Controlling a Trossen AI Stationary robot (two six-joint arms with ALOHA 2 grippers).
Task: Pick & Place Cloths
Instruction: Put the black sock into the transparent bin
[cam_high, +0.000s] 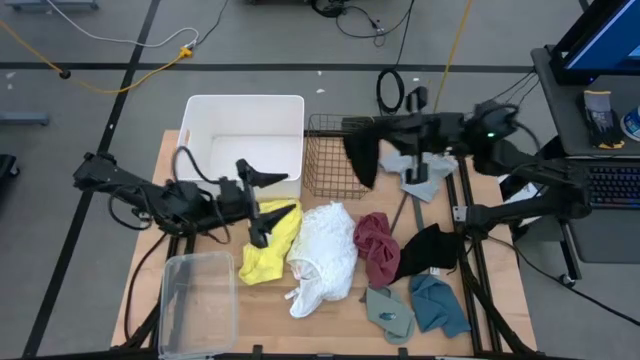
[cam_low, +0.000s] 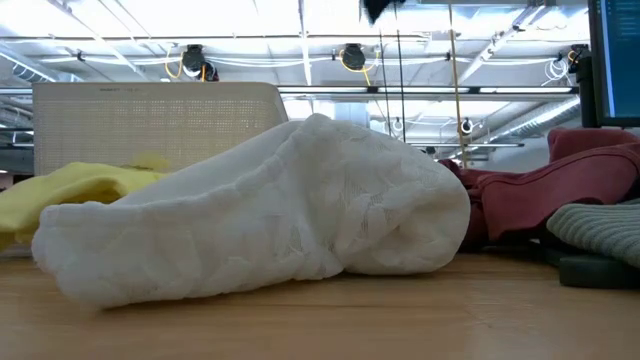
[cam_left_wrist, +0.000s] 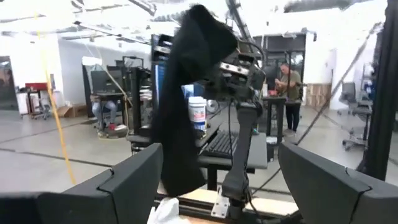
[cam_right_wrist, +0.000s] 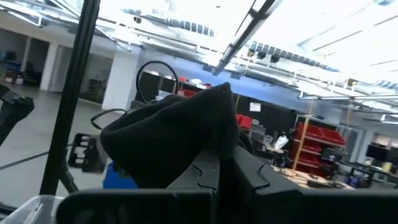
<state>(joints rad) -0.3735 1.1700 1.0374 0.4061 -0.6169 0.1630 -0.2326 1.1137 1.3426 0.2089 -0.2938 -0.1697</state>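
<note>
My right pincer (cam_high: 362, 126) is clamped on the limp black cloth (cam_high: 362, 155), dangling over the wire mesh basket (cam_high: 330, 160) at twelve o'clock; carrying step; next, pass it to the left pincer; left pincer (cam_high: 262, 205) gapes empty by the yellow cloth (cam_high: 268, 250).

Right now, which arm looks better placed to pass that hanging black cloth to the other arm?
The right gripper: it already holds the black fabric cloth, hanging over the brown wire mesh basket. The left gripper is open and empty, above the crumpled yellow cloth.
</note>
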